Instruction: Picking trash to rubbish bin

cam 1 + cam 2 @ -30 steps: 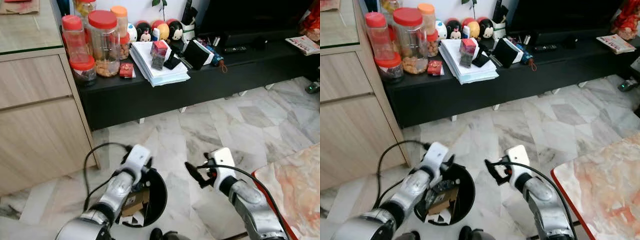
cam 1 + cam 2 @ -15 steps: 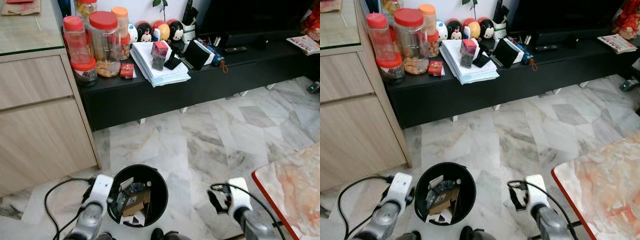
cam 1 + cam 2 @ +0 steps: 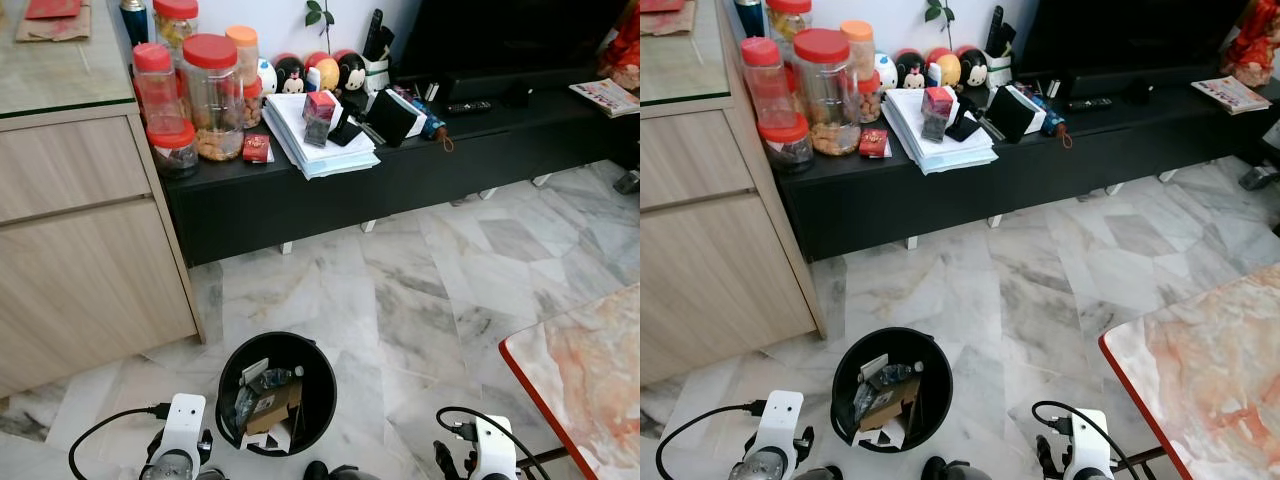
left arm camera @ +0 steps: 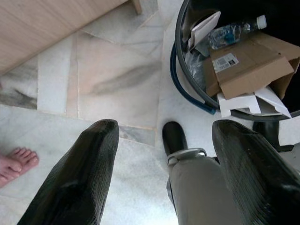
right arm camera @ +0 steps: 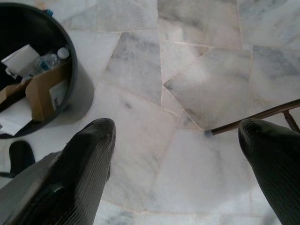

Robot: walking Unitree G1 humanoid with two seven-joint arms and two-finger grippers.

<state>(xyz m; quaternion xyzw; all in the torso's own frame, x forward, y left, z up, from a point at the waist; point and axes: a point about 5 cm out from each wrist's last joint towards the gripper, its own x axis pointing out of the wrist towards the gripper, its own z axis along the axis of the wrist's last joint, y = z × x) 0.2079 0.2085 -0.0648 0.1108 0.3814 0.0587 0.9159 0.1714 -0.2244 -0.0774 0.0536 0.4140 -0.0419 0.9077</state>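
A black round rubbish bin (image 3: 325,385) stands on the marble floor just in front of me. It holds a piece of cardboard (image 4: 248,63), a clear plastic bottle (image 4: 232,32) and white paper. My left arm (image 3: 180,445) hangs low to the left of the bin. Its gripper (image 4: 164,129) is open, with nothing between the fingers (image 4: 89,159). My right arm (image 3: 490,455) hangs low to the right of the bin. That gripper (image 5: 178,124) is open wide over bare floor, with the bin (image 5: 82,89) off to one side.
A low black console (image 3: 400,165) along the wall carries red-lidded jars (image 3: 212,90), a paper stack and figurines. A wooden cabinet (image 3: 80,250) stands at the left and a red-edged table (image 3: 590,350) at the right. A person's bare foot (image 4: 14,164) is near my left side.
Both arms have dropped from beside the bin's rim to the bottom edge of the eye views. The bin and its contents have stayed put.
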